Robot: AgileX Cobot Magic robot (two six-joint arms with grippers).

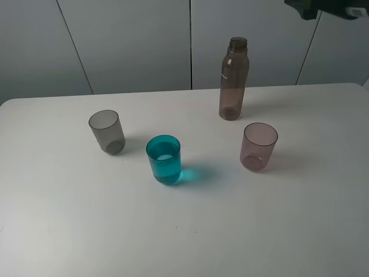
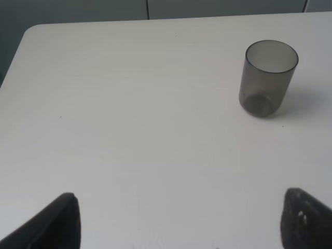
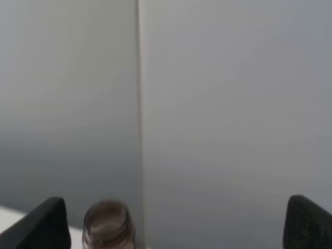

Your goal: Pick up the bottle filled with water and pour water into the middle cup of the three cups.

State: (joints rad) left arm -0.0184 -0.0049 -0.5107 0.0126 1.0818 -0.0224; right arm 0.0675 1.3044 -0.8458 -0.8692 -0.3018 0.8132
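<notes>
The smoky-brown bottle (image 1: pixel 233 81) stands upright at the back of the white table (image 1: pixel 69 231), capless; its neck shows in the right wrist view (image 3: pixel 108 224). The teal-blue middle cup (image 1: pixel 164 159) stands in front, holding water. The smoky grey cup (image 1: pixel 107 131) is to its left and shows in the left wrist view (image 2: pixel 267 78). The pinkish-mauve cup (image 1: pixel 258 146) is to its right. My right gripper (image 3: pixel 176 228) is open and empty, to the right of the bottle and on its near side, at about the height of its top; part of that arm (image 1: pixel 323 7) shows at the top right. My left gripper (image 2: pixel 179 223) is open over bare table, out of the exterior view.
Grey wall panels (image 1: pixel 132 40) stand behind the table's back edge. The table's left corner (image 2: pixel 31 31) shows in the left wrist view.
</notes>
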